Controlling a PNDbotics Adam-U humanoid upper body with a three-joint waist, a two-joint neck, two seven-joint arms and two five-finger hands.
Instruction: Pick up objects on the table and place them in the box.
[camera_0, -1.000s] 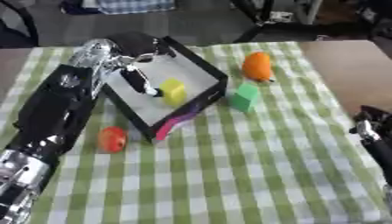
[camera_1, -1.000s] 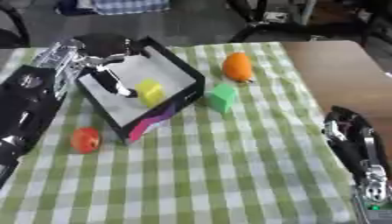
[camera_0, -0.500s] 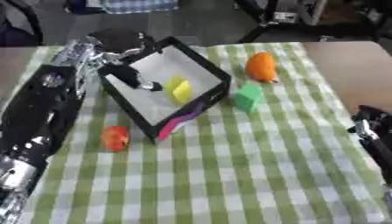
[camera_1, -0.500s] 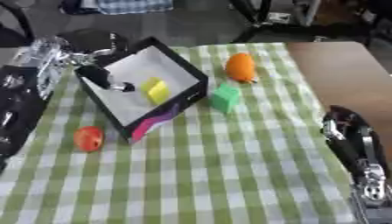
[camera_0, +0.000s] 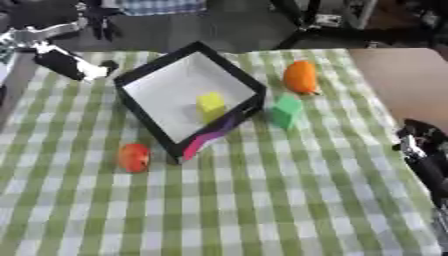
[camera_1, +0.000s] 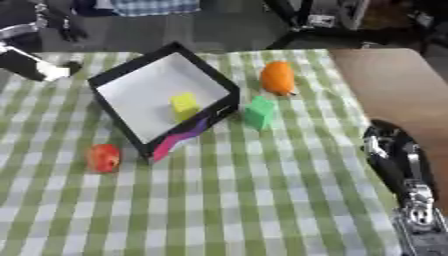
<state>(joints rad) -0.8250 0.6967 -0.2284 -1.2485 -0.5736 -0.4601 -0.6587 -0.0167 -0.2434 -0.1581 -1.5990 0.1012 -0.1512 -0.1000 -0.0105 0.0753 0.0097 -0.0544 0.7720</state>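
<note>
Judging small red round fruit (camera_0: 134, 157) light, rigid, slick; we grasp across its middle. Finger state on both hands: open.

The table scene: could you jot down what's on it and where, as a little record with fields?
surface: table under a green and white checked cloth
box: black-walled box with white floor, tilted, left of centre
in the box: yellow block
right of box: green block, close to its corner
far right: orange fruit-like thing
left front of box: red round thing on the cloth
left hand: at upper left, outside the box
right hand: at right edge, idle
</note>
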